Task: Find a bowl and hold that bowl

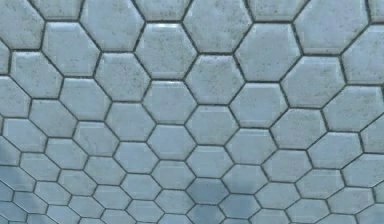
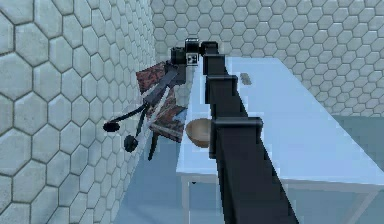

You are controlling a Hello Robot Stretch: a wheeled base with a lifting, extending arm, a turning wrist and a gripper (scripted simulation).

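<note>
Rm w/ pale blue-grey hex-tile walls [image 1: 190, 110]. Fwd view has that tile across the whole frame, close up. Arm side view: same tile on the wall at the view's left [image 2: 60, 90] and on the back wall, plain grey-blue floor [image 2: 150, 190], and a white table [image 2: 290, 120] running away from the camera.

Arm [image 2: 235, 150] is a dark bar reaching out along the table's left edge. White marker squares [image 2: 186, 57] sit at its far end. Gripper [image 2: 121, 135] hangs down-left from there, off the table.

Fingers [image 2: 111, 127] are two thin dark prongs w/ small pads, pointing at the left wall. Only bare tile and floor behind the tips, so they've got nothing in hand. How wide they're set: can't tell.

Bowl [image 2: 198, 130] is brown, round, right of the fingers, sitting on the table by its near left corner, just beside the arm.

Red-brown mottled shapes [image 2: 152, 76] lie btwn fingers and table, up-right of the tips; can't tell what they are.

Small dark item [image 2: 245, 77] sits on the tabletop, well right of the fingers and farther back.
</note>
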